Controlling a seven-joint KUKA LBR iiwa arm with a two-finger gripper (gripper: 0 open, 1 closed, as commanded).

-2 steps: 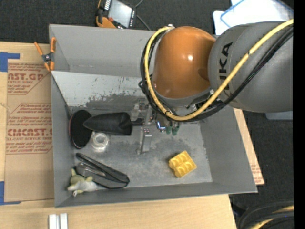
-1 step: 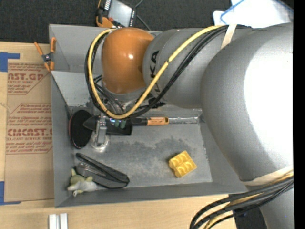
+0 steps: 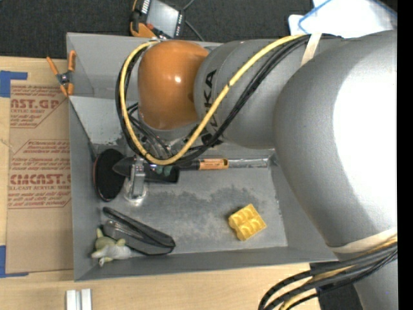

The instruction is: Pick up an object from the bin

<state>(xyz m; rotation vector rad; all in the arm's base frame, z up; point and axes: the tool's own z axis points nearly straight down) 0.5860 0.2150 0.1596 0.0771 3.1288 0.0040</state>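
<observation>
This looks like a robotics lab or test cell. A heavy silver industrial arm [image 3: 335,128] with a glossy orange joint cover [image 3: 169,82] reaches in from 3 o'clock, with yellow and black cables [image 3: 122,102] looped along it. It works over a grey metal bin [image 3: 213,202]. A pale wooden desk [image 3: 193,284] shows at 6 o'clock, and at 12 o'clock a small wired electronic unit [image 3: 158,18] lies on a dark surface.

Block [image 3: 246,223] right, marker [image 3: 213,164] behind it, figure [image 3: 110,249] front-left corner

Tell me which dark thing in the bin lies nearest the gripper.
The black oval disc by the left wall, right beside the gripper; the long black tool lies lower down.
</observation>
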